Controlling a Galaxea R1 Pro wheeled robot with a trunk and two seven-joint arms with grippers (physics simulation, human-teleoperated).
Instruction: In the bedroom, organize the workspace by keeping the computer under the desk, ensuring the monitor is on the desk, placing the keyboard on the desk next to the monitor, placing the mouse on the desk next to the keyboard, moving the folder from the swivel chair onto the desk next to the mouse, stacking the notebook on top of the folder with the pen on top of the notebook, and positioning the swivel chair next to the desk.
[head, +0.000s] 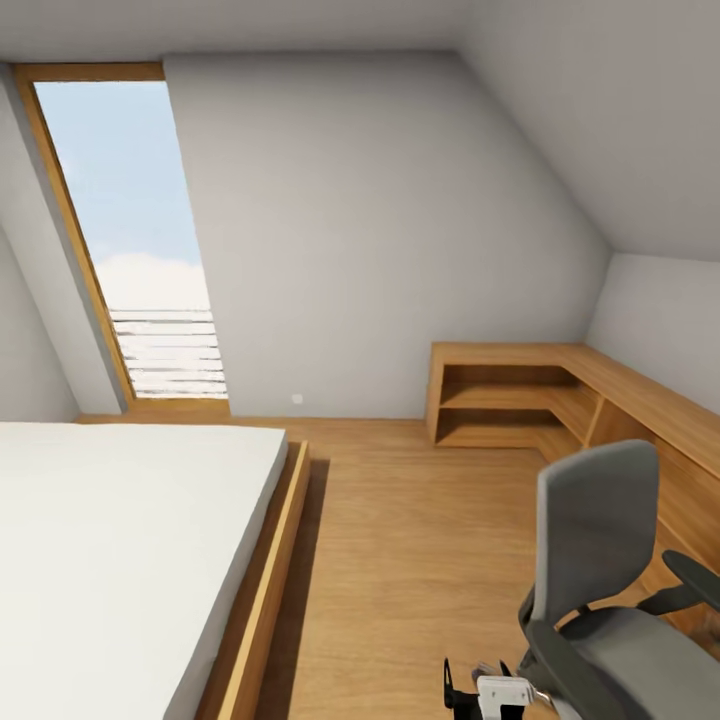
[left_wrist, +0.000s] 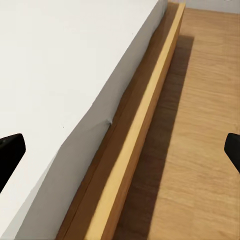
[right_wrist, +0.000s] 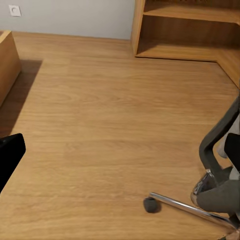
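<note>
The swivel chair (head: 595, 530) stands at the lower right of the head view, grey back on the far side, its grey seat bare where it shows. In the right wrist view its dark frame (right_wrist: 220, 135), a chrome base leg (right_wrist: 190, 206) and a castor (right_wrist: 150, 204) rest on the plank floor. My right gripper (right_wrist: 120, 152) hangs open over that floor, and a part of it (head: 490, 692) shows just left of the chair. The left gripper (left_wrist: 120, 152) is open above the bed's edge. The computer, monitor, keyboard, mouse, folder, notebook and pen are out of view.
A bed with a white mattress (head: 120, 540) and wooden frame (left_wrist: 135, 150) fills the left. A light wood desk with shelves runs along the right wall and far corner. A tall window is at the far left. Open wood floor (head: 400, 560) lies between bed and chair.
</note>
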